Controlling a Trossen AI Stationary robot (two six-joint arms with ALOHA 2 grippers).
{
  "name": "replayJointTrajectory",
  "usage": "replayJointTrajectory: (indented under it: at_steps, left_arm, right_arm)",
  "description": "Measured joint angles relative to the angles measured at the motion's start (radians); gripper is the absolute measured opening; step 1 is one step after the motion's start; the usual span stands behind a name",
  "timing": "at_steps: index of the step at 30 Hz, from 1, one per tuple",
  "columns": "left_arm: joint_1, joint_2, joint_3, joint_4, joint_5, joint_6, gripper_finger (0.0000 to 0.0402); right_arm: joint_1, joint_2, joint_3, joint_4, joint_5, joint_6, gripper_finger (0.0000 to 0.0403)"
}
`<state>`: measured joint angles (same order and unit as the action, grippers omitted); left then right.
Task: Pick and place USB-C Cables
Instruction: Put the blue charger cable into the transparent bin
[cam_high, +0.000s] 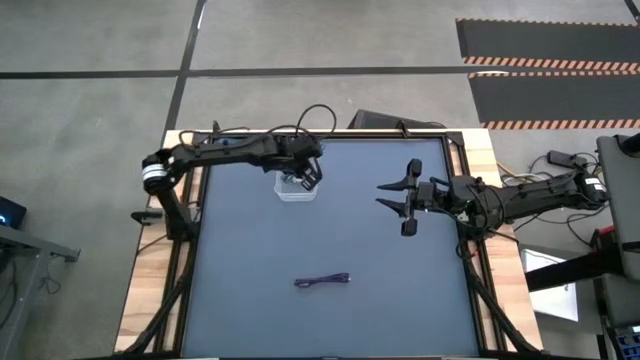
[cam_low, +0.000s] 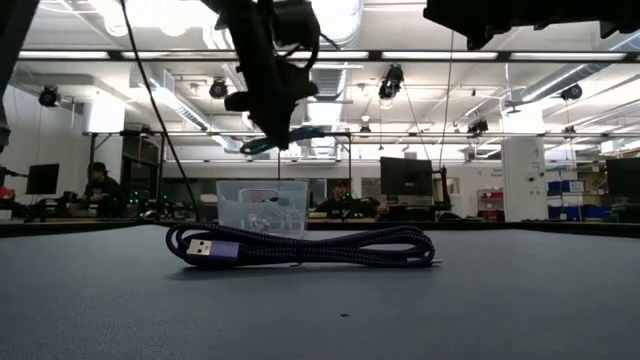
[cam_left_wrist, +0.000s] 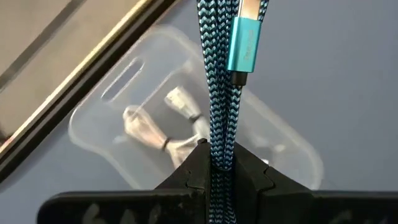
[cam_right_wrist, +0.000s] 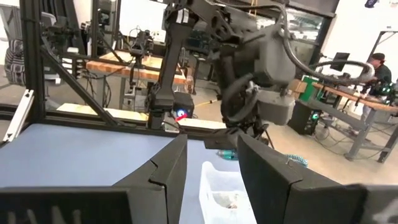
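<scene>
My left gripper (cam_left_wrist: 217, 168) is shut on a teal-green braided USB-C cable (cam_left_wrist: 217, 93) and hangs over a clear bin (cam_high: 296, 188) at the table's far centre-left. White bundled cables (cam_left_wrist: 155, 134) lie on the bin's floor. A dark purple bundled cable (cam_high: 322, 281) lies flat on the mat near the front centre, close to the low camera (cam_low: 300, 245). My right gripper (cam_high: 392, 195) stands open in the air at the right. It points toward the left arm, and nothing is between its fingers (cam_right_wrist: 161, 168). My left gripper pinches the teal-green cable's bundled strands (cam_left_wrist: 217, 146) between its two fingers, several strands side by side. The fingers slant down from the table's left, across the bundle. The cable (cam_low: 285, 140) sticks out from between the fingertips, its teal plug (cam_left_wrist: 242, 46) free, and hangs clear above the bin.
The table's raised frame rail (cam_left_wrist: 81, 81) runs just beyond the bin on the far side. The bare blue-grey mat (cam_high: 400, 280) stretches between the bin, the purple cable and the right arm. People sit at desks in the room behind (cam_low: 98, 185).
</scene>
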<state>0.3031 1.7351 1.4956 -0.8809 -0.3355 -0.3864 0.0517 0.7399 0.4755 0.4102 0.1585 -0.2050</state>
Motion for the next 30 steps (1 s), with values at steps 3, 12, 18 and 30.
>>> replayJointTrajectory:
  at_steps: [3,12,18,30]
  left_arm:
    - [0.03,0.023,-0.003,-0.036,0.0,-0.002,0.0017]
    - [0.087,0.079,-0.007,-0.054,-0.004,-0.152,0.0018]
    - [0.09,0.088,-0.009,-0.048,-0.008,-0.251,0.0024]
    - [0.096,0.091,-0.013,-0.05,0.05,-0.421,0.0019]
  right_arm:
    - [0.0,0.0,0.0,-0.009,0.0,0.002,0.0133]
    - [0.0,0.0,0.0,-0.009,0.0,-0.002,0.013]
    - [0.0,0.0,0.0,-0.009,0.0,-0.014,0.013]
    - [0.0,0.001,0.0,-0.016,0.0,-0.02,0.013]
